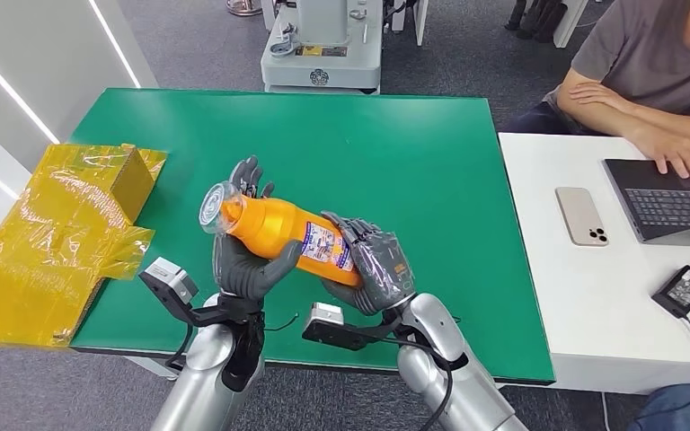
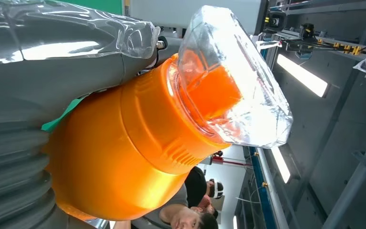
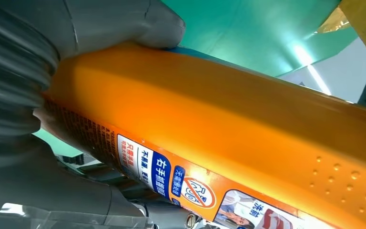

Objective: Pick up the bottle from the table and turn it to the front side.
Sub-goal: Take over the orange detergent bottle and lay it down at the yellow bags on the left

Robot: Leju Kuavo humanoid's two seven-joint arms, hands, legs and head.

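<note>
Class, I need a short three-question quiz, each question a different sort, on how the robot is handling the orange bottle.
1. True or false: the bottle rests on the green table.
2. Which hand grips the end with the printed label? A) left hand B) right hand
3. Fill in: over the bottle's orange spout sits a clear ___.

Key: 1 false, both hands hold it above the table; 2 B; 3 cap.

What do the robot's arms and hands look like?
Both arms are shiny silver tubes with black cables running along them. The left hand and right hand are dark grey with thick jointed fingers and a clear plastic covering. A small grey-and-black camera box sticks out at each wrist.
</note>
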